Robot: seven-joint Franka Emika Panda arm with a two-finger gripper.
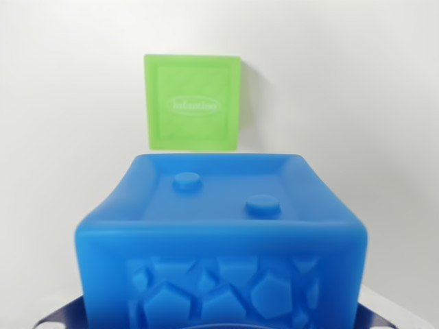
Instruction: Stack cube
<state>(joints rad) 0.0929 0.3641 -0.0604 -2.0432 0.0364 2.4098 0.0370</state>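
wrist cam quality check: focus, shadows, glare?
Wrist view: blue cube fills the foreground, edges slightly soft; green cube behind is sharper, its logo readable. Even, diffuse light, faint shadow right of the green cube, no hard glare. White surface near washed out.

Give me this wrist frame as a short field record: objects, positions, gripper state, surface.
view: wrist camera, single frame
blue cube: close to the camera, fills lower half; two round studs on upper face, raised polygon relief on the face toward the camera
green cube: beyond the blue cube, upper centre, apart from it; oval embossed logo on the visible face
gripper: only dark finger parts show at both lower corners, flanking the blue cube; contact not visible
surface: plain white
stack: not done, cubes separate
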